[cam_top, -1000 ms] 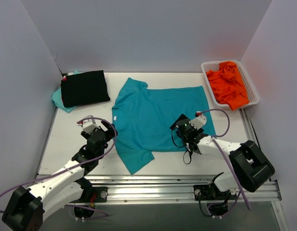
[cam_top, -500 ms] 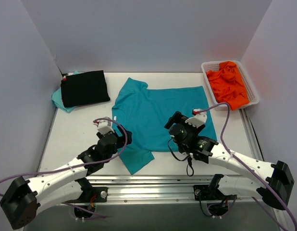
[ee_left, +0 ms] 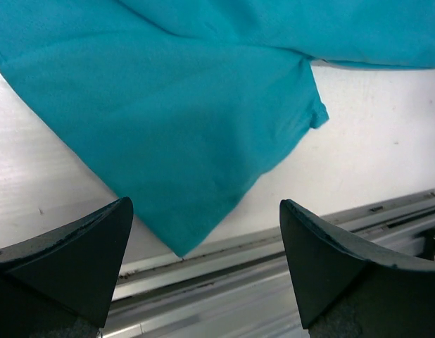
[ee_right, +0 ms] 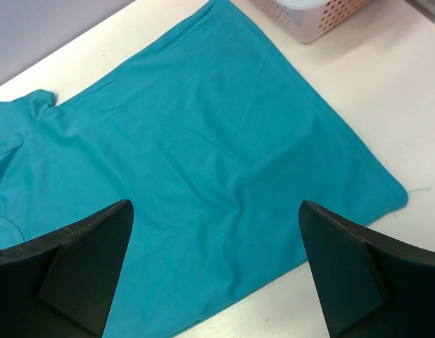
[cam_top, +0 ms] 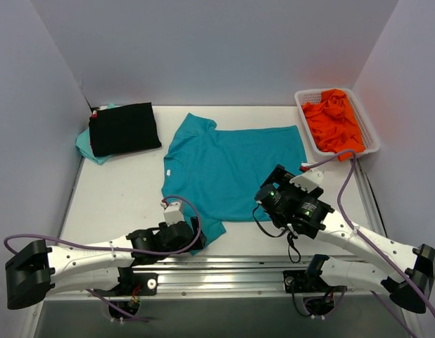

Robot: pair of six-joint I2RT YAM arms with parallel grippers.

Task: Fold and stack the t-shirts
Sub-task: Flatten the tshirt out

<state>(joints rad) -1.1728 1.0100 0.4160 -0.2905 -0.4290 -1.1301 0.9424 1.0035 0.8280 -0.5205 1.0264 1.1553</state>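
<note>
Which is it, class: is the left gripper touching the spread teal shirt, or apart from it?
Apart. In the left wrist view the left gripper is open above the teal shirt, whose sleeve lies flat between the fingertips, uncovered.

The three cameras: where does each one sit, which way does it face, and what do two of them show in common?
Top external: above and behind the arms, looking down on the table; both arms and their bases show.
Left wrist: on the left gripper, open, facing down at the near sleeve of the spread teal t-shirt and the table's near rail; both fingers show.
Right wrist: on the right gripper, open, looking across that shirt toward the white basket; both fingers show.
All three views show the same teal shirt.
</note>
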